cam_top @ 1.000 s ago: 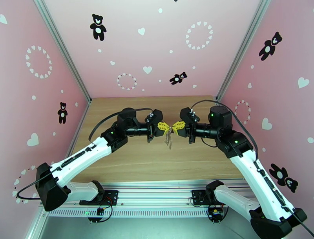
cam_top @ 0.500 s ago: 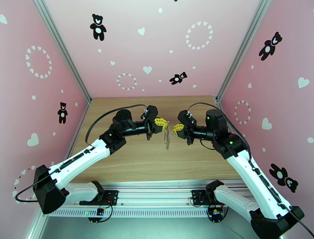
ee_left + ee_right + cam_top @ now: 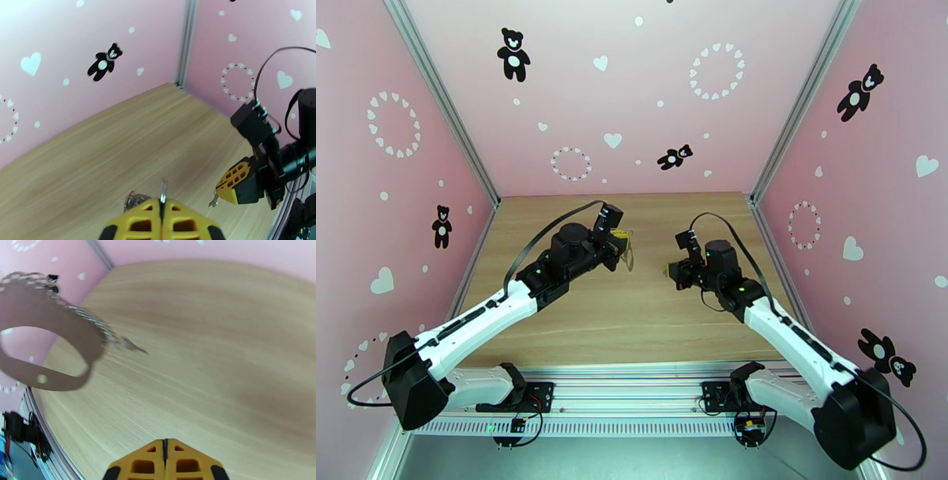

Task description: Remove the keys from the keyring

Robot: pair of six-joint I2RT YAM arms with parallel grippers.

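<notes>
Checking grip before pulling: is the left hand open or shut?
Shut: the left hand has its yellow fingers pressed together on a thin metal piece, with the beaded chain hanging beside it.

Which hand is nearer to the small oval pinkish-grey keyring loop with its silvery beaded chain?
Left. The left hand is shut on the keyring, chain beside it. The right hand, a tiny silvery metal key dangling at its tip, stands apart to the right.

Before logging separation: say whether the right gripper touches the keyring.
Apart. Right wrist view: bare table lies between the right gripper and the keyring.
</notes>
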